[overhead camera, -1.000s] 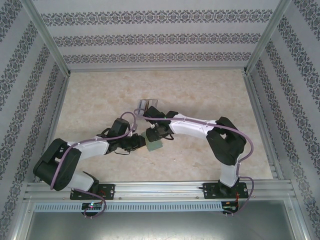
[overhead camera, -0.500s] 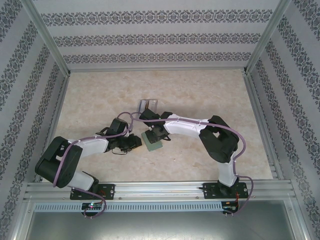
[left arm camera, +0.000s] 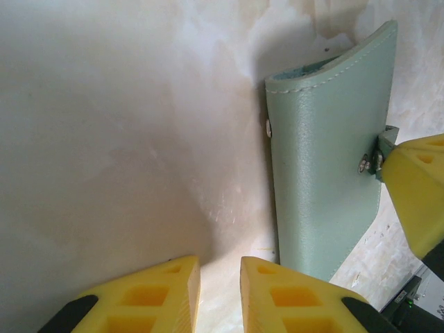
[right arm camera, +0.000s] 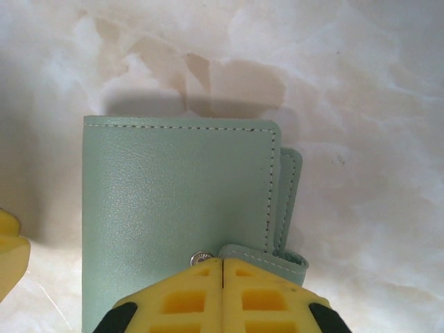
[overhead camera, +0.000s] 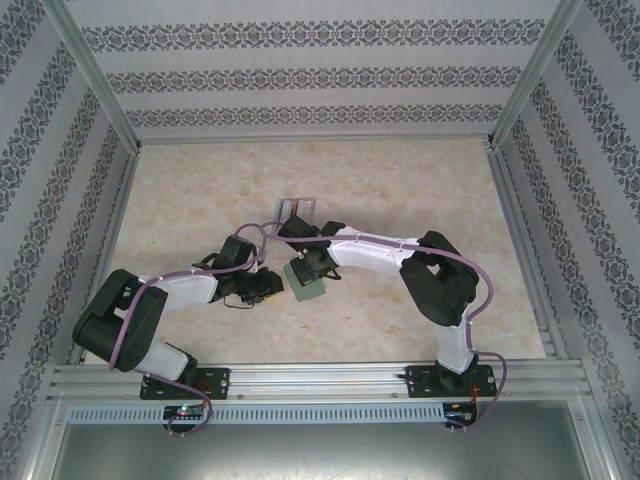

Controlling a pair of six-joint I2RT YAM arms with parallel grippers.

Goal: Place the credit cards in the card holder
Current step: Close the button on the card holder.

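Note:
The grey-green card holder (overhead camera: 306, 285) lies folded shut on the marble table, its outer face (right arm camera: 180, 194) up. My right gripper (right arm camera: 222, 262) is shut at its right edge, by the metal snap stud (right arm camera: 200, 258), pinching the end of the closing strap (right arm camera: 277, 255). In the left wrist view the card holder (left arm camera: 326, 173) lies right of my left gripper (left arm camera: 220, 267), which is slightly open with bare table between its fingers. The right gripper's yellow finger (left arm camera: 416, 187) touches the wallet's right edge there. The credit cards are out of view.
A small clear slotted rack (overhead camera: 297, 212) stands just behind the two grippers (overhead camera: 290, 278). Patterned walls enclose the table (overhead camera: 420, 190) on three sides, and an aluminium rail (overhead camera: 320, 378) runs along the near edge by the arm bases.
The right arm's elbow has drawn left and its gripper has closed on the card holder. The left arm has barely moved.

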